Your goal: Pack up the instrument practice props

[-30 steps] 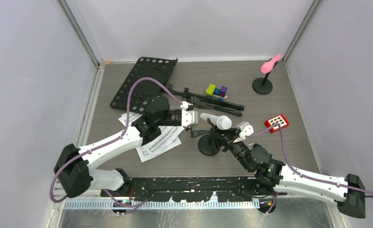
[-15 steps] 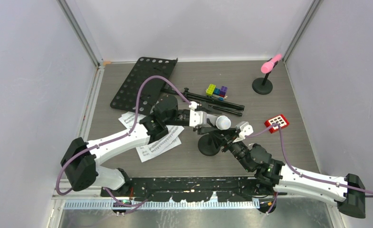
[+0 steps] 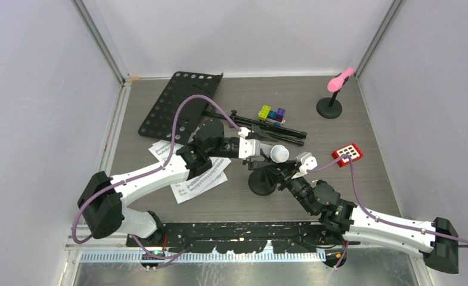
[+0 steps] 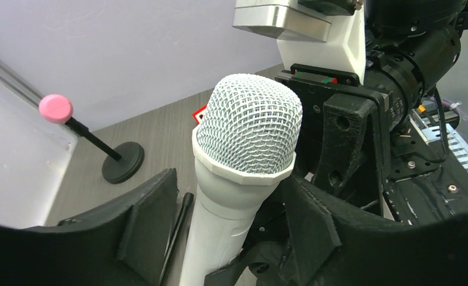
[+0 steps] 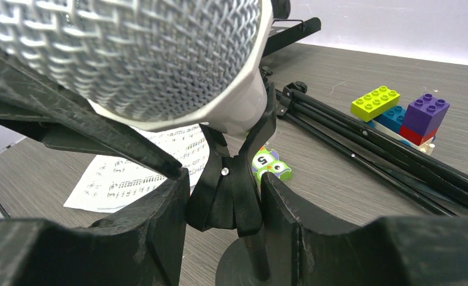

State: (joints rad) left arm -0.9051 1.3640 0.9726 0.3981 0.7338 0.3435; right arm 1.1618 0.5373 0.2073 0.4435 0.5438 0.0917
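**Inspector:** Where was the white mic [image 4: 214, 223]?

**Assessor:** It lay in the clip [image 5: 231, 179] of the near mount [image 3: 260, 183], near the middle of the table [image 3: 368, 119] and tilted, with its head [image 4: 246, 125] towards the right arm.

**Inspector:** And the grippers?

**Assessor:** The left gripper [image 4: 225, 196] straddled the mic's body. Its jaws were apart, with a gap showing on each side. The right gripper [image 5: 225, 185] was clamped on the mount at the clip's neck.

**Inspector:** How would the mic handle?

**Assessor:** In my judgement it was a light, rigid plastic shell, smooth and round, so apt to roll or slip between flat pads. The mesh head looked dentable and was no place for a grip. The clip probably held it by spring friction, so it would resist and then release suddenly.

**Inspector:** What hold do you recommend?

**Assessor:** Mid-body, just below the collar, squarely across the barrel. The mount was probably bottom-heavy but would tip under a pull, so it was rightly held down at the neck.
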